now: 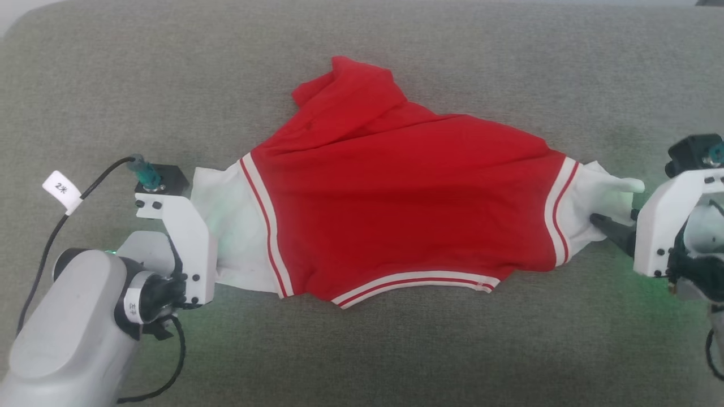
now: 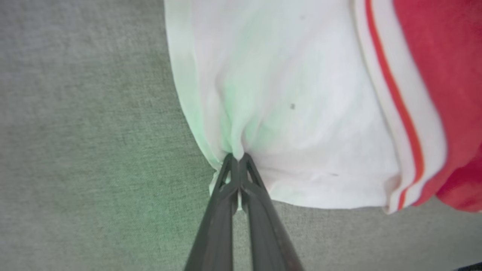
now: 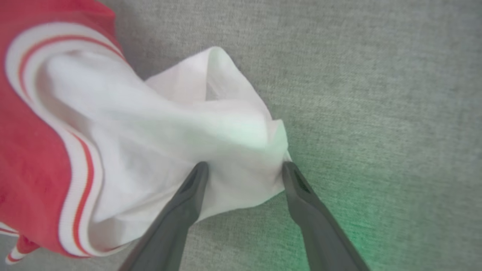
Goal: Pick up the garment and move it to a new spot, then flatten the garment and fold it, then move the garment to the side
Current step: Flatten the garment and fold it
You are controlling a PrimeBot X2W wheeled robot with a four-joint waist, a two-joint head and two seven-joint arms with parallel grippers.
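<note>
The garment (image 1: 396, 215) lies spread across the middle of a grey woven surface (image 1: 113, 85). Its bright red body is stretched sideways between the two arms, and one red corner is bunched up towards the far side. White bands with red stripes edge the near hem and both side openings, and a white lining panel sticks out at each end. The left panel lies fairly flat, while the right one is crumpled into folds with one point jutting outward. The left gripper (image 2: 238, 158) has its dark fingers pressed together, pinching a small gather of the left white panel close to its outer edge; creases fan out from the pinch. The right gripper (image 3: 244, 169) has its jaws spread wide, and a fold of the right white panel sits between the two fingers. One fingertip lies on the cloth and the other is at the panel's outer edge. Both grippers are low over the surface, well apart, with the garment between them. A green glow tints the cloth and the surface near each gripper. A black cable with a white tag (image 1: 62, 191) loops beside the left arm.
</note>
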